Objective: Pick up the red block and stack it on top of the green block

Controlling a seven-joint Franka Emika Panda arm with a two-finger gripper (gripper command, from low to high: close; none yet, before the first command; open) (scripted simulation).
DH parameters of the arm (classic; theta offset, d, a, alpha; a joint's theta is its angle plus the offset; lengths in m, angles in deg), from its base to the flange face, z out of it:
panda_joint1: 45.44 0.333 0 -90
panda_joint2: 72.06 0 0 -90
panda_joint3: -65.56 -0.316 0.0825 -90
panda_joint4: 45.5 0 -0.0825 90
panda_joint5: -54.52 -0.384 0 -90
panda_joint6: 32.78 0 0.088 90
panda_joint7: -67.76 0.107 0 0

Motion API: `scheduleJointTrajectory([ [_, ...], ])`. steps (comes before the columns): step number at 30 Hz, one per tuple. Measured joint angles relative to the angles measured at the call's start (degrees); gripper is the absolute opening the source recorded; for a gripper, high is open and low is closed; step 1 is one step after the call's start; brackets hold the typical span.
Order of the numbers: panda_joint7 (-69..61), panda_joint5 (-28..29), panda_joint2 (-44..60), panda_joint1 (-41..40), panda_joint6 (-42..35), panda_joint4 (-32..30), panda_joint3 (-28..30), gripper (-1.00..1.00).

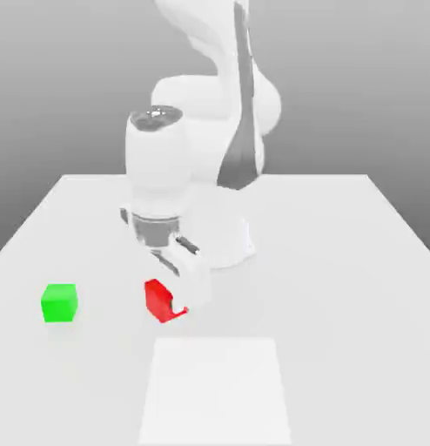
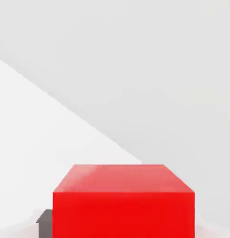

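Gripper [image 1: 171, 300] is down at table [image 1: 340, 261] level with the red block [image 1: 156, 298] between its fingers, block partly covered by a white finger; can't tell if they're clamped or just around it. Green block [image 1: 59, 302] sits well apart toward the exterior view's left, same depth. To do this step well: confirm a centred squeeze on the red block, lift straight up before going sideways, then carry it over the green and lower square
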Motion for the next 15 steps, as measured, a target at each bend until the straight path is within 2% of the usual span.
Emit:
scheduleJointTrajectory([
  [15,37.93,2.23,-1.15,-20.09,-5.69,4.61,5.42,-1.00],
])
